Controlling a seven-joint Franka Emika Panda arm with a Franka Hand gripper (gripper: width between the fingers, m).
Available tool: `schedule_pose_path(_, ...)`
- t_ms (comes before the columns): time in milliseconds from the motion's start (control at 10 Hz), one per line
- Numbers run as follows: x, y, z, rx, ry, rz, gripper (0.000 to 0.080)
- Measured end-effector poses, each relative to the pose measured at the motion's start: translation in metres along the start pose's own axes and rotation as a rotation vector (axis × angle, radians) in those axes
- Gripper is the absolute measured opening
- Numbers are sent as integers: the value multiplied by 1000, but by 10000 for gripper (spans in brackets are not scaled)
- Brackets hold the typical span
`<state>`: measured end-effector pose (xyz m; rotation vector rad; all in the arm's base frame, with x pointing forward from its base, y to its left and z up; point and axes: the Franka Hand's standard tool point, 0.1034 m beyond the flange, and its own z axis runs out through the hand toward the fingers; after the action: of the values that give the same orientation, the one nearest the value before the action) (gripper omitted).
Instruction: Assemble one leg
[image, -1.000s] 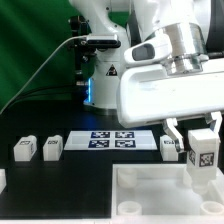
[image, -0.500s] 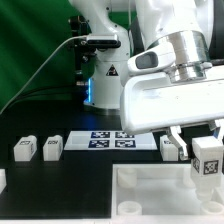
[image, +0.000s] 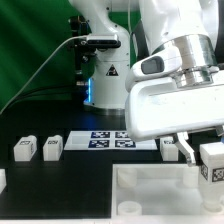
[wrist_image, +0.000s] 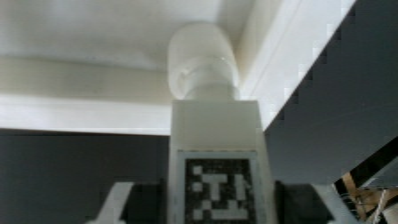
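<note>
My gripper (image: 204, 160) is shut on a leg (image: 213, 165), a small white block with a black-and-white tag, and holds it over the right edge of the large white tray-like piece (image: 150, 190). In the wrist view the held leg (wrist_image: 215, 130) runs upright between the fingers (wrist_image: 118, 205), its tag facing the camera, its rounded end over the white piece (wrist_image: 89, 80). Three more legs lie on the black table: two at the exterior view's left (image: 24, 149) (image: 52, 147) and one (image: 169, 147) beside the gripper.
The marker board (image: 108, 140) lies flat behind the white piece. My own base (image: 105, 70) and a cable stand at the back. A small white part (image: 2, 178) shows at the exterior view's left edge.
My gripper has carried the leg toward the exterior view's right and slightly lower. The other legs and the white piece have not moved.
</note>
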<state>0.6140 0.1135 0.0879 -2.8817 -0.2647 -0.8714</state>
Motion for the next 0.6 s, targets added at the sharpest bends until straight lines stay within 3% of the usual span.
schedule_pose_path(600, -15, -1, 11, -7, 7, 15, 290)
